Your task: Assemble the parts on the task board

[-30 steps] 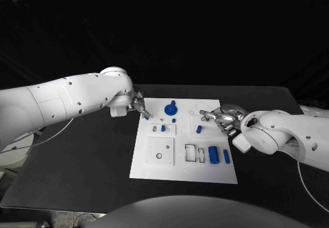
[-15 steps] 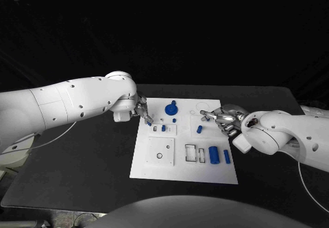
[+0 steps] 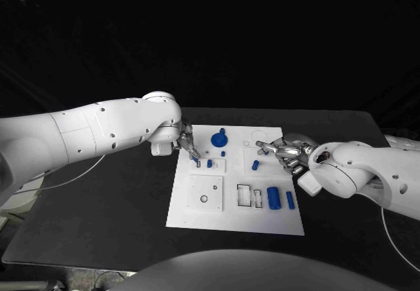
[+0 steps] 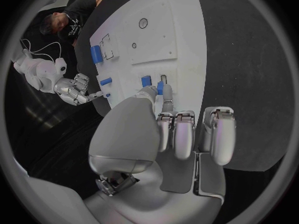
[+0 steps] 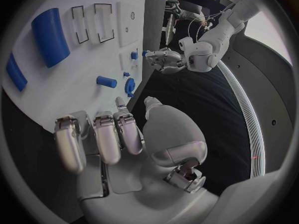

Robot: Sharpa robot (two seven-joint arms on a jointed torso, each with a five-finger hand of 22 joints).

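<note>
One blue part (image 4: 160,87) between left fingertips (image 4: 151,91)

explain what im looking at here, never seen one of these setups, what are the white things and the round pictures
The white things are a robot's two arms, each ending in a silver hand. The square picture is taken from a camera on its head, looking down at a black table. The two round pictures come from fisheye cameras at the wrists, behind each hand.

On the table lies a white task board with slots and small blue parts, such as a blue cylinder and a blue knob.

The left hand pinches a small blue part at its fingertips over the board. The right hand hangs at the board's other edge with fingers curled; it seems to hold nothing.
</note>
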